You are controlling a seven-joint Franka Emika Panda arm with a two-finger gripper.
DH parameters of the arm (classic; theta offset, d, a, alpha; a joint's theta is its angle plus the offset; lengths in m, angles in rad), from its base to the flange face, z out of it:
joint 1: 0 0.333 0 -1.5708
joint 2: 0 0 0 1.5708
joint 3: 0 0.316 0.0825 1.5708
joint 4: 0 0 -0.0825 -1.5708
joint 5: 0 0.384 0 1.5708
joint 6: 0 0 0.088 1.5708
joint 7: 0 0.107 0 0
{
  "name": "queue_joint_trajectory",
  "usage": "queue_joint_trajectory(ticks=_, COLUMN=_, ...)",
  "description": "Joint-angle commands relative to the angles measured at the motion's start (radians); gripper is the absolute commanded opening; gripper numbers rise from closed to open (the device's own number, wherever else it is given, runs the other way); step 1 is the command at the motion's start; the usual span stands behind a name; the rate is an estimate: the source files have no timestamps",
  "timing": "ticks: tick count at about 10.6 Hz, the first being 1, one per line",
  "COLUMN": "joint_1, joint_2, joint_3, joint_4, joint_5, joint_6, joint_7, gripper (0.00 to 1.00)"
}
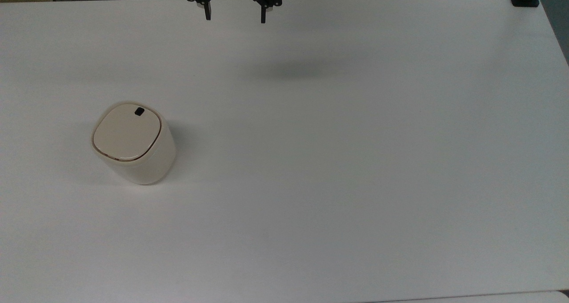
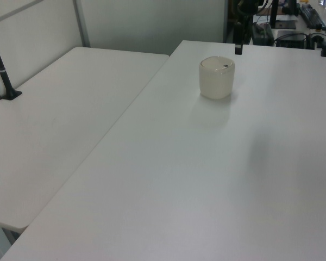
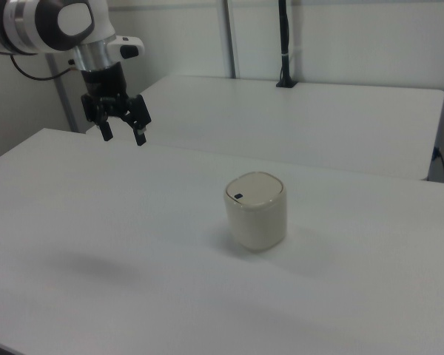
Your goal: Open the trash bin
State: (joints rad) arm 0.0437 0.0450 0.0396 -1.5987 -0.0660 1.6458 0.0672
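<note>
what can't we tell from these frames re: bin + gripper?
- Inside of the trash bin: hidden by its shut lid in the top view and the right view.
- Black button: too small to show how it works.
- Hinge side of the lid: not discernible.
- Gripper, open: upper part cut off by the top view's top edge; in the left view cut by the top edge.

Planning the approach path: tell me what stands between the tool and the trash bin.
Nothing visible does. The open tool hangs above bare white table, well apart from the trash bin, whose lid lies shut.
</note>
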Motion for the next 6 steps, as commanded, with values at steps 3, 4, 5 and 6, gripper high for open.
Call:
queue_joint_trajectory(ticks=3, joint_1=0.004, joint_2=-0.017, joint_3=-0.010, joint_4=-0.010, joint_5=0.020, joint_6=-0.009, joint_7=-0.027, gripper=0.99)
queue_joint_trajectory(ticks=4, joint_1=0.007, joint_2=-0.017, joint_3=-0.010, joint_4=-0.010, joint_5=0.020, joint_6=-0.009, joint_7=-0.027, gripper=0.88)
queue_joint_trajectory(ticks=5, joint_1=0.008, joint_2=-0.017, joint_3=-0.009, joint_4=-0.012, joint_5=0.020, joint_6=-0.009, joint_7=-0.029, gripper=0.69)
queue_joint_trajectory(ticks=6, joint_1=0.008, joint_2=-0.016, joint_3=-0.009, joint_4=-0.012, joint_5=0.020, joint_6=-0.009, joint_7=-0.029, gripper=0.50)
